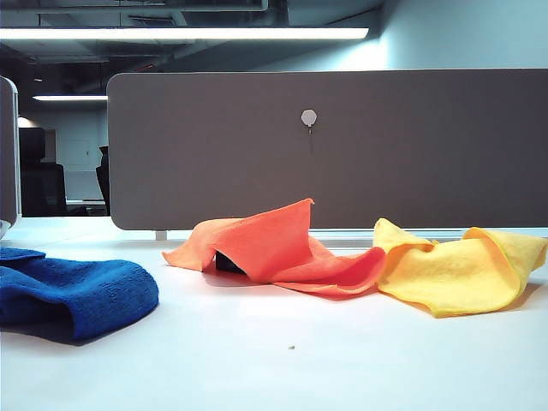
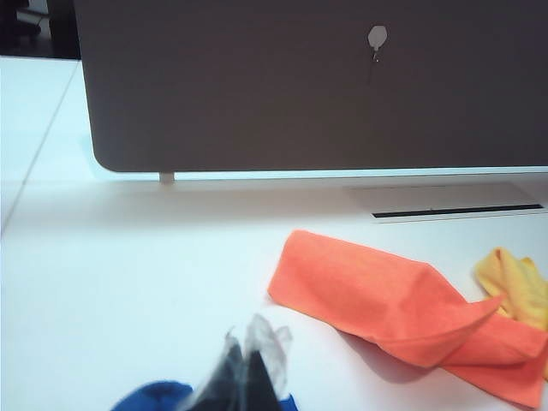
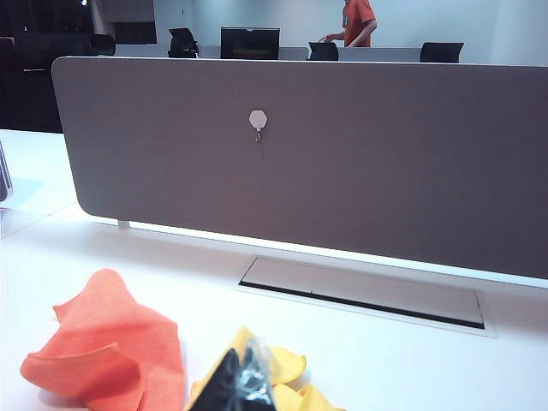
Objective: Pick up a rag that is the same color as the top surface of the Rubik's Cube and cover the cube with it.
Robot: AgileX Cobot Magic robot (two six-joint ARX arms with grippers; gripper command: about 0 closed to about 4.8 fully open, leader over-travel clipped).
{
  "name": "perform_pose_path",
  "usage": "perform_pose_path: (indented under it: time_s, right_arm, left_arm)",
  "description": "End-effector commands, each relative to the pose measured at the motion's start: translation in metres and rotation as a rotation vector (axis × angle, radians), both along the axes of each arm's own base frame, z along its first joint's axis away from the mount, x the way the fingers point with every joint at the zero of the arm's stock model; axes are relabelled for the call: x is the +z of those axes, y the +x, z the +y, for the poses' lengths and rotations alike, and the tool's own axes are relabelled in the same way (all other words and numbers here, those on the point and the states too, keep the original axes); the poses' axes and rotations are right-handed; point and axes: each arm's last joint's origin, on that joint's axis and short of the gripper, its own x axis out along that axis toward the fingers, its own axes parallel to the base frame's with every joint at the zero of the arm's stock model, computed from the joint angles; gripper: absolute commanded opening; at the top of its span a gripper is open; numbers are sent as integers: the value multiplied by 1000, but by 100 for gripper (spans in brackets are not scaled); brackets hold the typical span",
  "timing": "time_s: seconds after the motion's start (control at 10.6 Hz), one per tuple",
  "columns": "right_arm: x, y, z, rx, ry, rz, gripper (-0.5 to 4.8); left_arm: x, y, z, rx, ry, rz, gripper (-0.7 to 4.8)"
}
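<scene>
The orange rag (image 1: 265,244) lies tented in the middle of the white table, raised into a peak. A small dark corner of the Rubik's Cube (image 1: 228,262) shows under the rag's left fold; the rest of the cube is hidden. Neither arm appears in the exterior view. In the left wrist view my left gripper (image 2: 253,342) is shut and holds nothing, hanging over the blue towel's edge and short of the rag (image 2: 385,300). In the right wrist view my right gripper (image 3: 248,364) has its fingers together, empty, above the yellow cloth beside the rag (image 3: 111,351).
A thick blue towel (image 1: 77,295) lies at the left front. The crumpled yellow cloth (image 1: 462,270) touches the rag's right end. A grey partition (image 1: 342,145) closes off the back of the table, with a cable slot (image 3: 360,291) at its foot.
</scene>
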Motion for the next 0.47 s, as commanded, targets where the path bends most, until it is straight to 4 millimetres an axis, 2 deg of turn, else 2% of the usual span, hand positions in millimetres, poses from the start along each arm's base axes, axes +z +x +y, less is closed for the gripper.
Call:
perform_pose_path:
  time_s: [0.09,0.38,0.47]
  right_arm:
    - [2,-9,0,-4,1,-49,-1]
    - [-4,-8,0,4,43,9,-1]
    - [-5,-6,0,4,49,3,-1]
  left_arm:
    - [-2,-9,-6,-57,-7,-28,-5]
    - [-5,-23,-10,-68,0,-32,-5]
    - [-14,-29,-10,-68,0,-34,-5]
